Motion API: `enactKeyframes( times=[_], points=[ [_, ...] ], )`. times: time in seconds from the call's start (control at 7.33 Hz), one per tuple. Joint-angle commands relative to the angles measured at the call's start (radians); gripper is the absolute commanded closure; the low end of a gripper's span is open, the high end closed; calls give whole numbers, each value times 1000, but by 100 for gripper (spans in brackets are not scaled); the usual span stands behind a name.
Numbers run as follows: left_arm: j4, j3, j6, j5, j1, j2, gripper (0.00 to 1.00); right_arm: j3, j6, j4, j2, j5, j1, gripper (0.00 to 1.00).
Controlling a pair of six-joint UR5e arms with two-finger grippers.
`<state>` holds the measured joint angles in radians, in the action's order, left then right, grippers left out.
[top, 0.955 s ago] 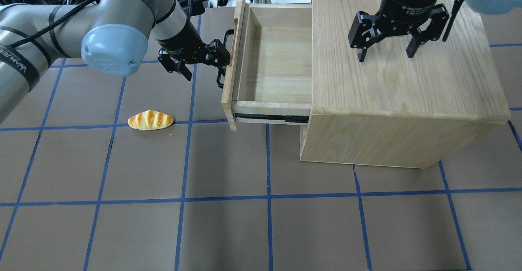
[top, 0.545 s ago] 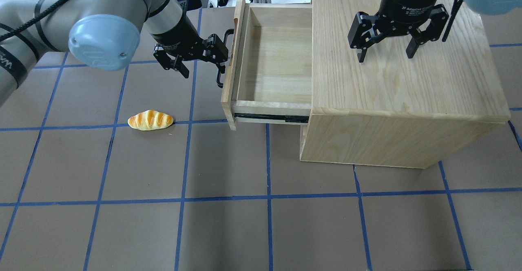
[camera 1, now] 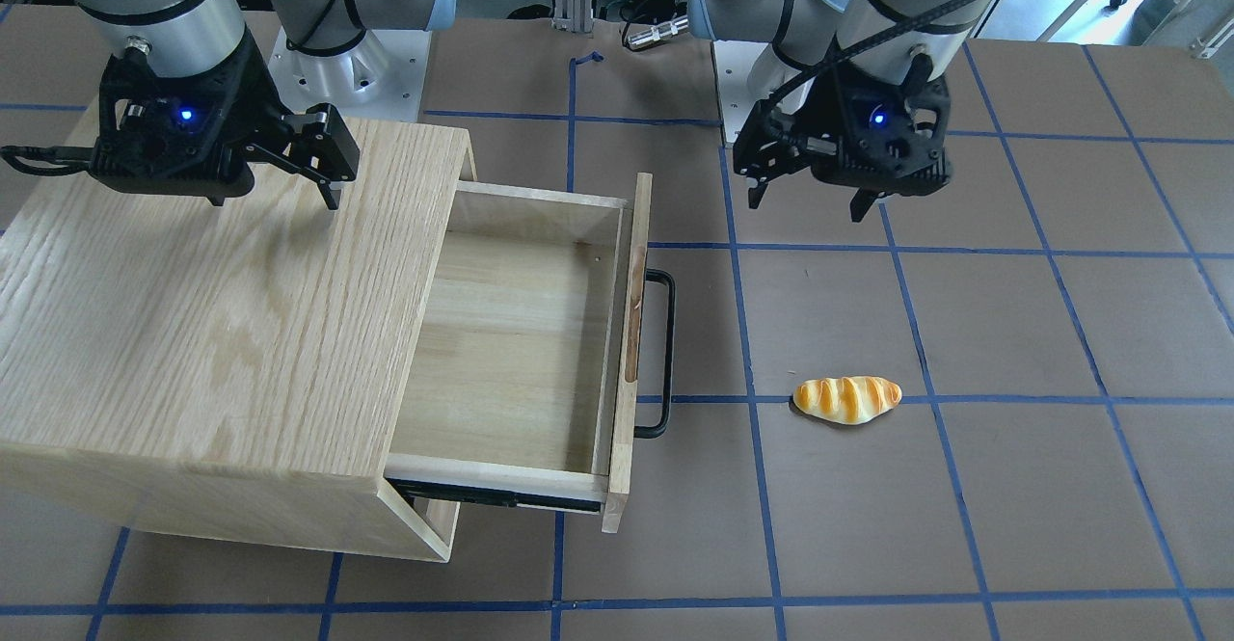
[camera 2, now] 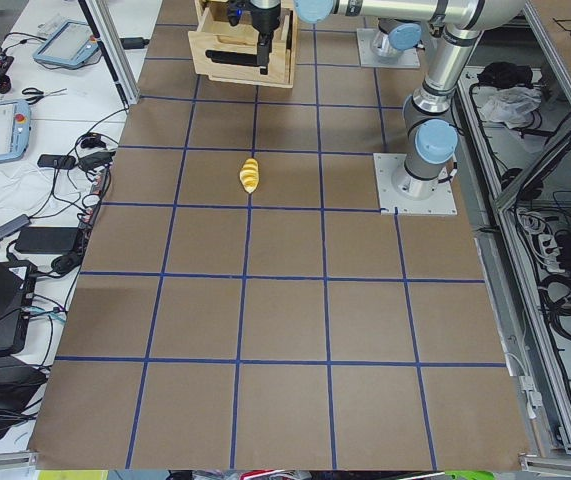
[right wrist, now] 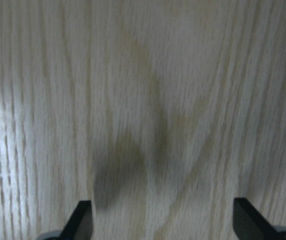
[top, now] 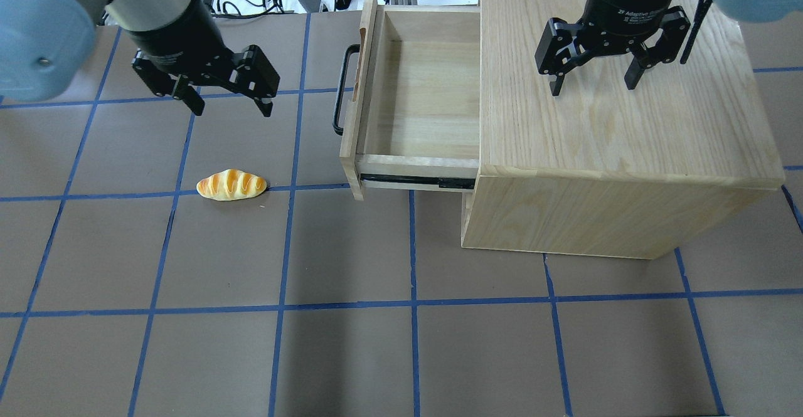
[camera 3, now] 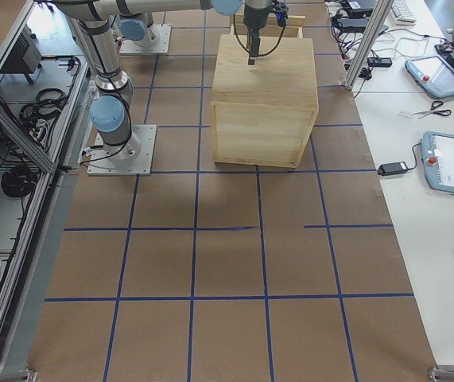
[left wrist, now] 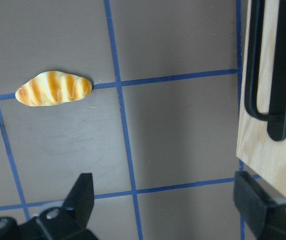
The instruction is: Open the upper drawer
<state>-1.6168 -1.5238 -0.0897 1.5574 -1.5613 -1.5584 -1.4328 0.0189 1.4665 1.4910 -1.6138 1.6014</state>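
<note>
Looks done tbh: got the upper drawer [top: 426,91] slid well out of the cabinet [top: 615,128] toward the nearer left gripper [top: 232,106], fingers wide and empty, clear of its black handle [top: 339,91], right gripper [top: 593,84] likewise wide over the cabinet top.

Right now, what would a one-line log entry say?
upper drawer: pulled out, empty | left gripper: open, clear of handle | right gripper: open, over cabinet top | bread roll: on table
</note>
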Motion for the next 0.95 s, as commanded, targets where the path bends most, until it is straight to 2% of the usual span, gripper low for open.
enactKeyframes(
  times=[0.0, 0.82],
  points=[
    [-40, 0, 4, 29, 23, 40, 0, -1, 1, 0, 0, 0, 0, 0],
    [-5, -7, 2, 27, 32, 23, 0, -1, 1, 0, 0, 0, 0, 0]
  ],
)
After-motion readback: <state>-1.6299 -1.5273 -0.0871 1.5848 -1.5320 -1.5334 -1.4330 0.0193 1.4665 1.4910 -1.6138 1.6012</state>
